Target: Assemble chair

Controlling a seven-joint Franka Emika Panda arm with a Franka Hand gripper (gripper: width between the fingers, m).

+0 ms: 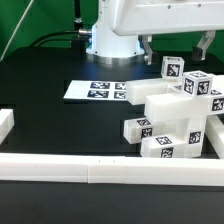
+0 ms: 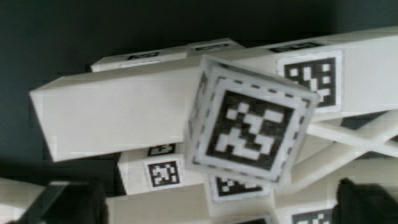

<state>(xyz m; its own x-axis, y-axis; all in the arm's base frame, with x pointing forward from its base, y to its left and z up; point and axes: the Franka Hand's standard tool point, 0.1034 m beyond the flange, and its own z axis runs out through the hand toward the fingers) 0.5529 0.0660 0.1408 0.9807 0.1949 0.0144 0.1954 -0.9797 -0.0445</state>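
Note:
The white chair parts with black-and-white tags lie in a loose pile (image 1: 175,110) at the exterior view's right. A blocky piece (image 1: 150,95) lies across the pile. A small tagged piece (image 1: 172,68) sticks up at its top. Short tagged blocks (image 1: 160,147) lie at the front. My gripper (image 1: 177,46) hangs just above the pile, open and empty. In the wrist view a tilted tagged piece (image 2: 249,120) fills the middle over a large white block (image 2: 116,105). The gripper (image 2: 210,208) shows one dark finger at each side, wide apart.
The marker board (image 1: 100,90) lies flat to the exterior view's left of the pile. A long white border bar (image 1: 90,168) runs along the front, and a shorter one (image 1: 5,125) stands at the left edge. The robot's base (image 1: 112,45) stands behind.

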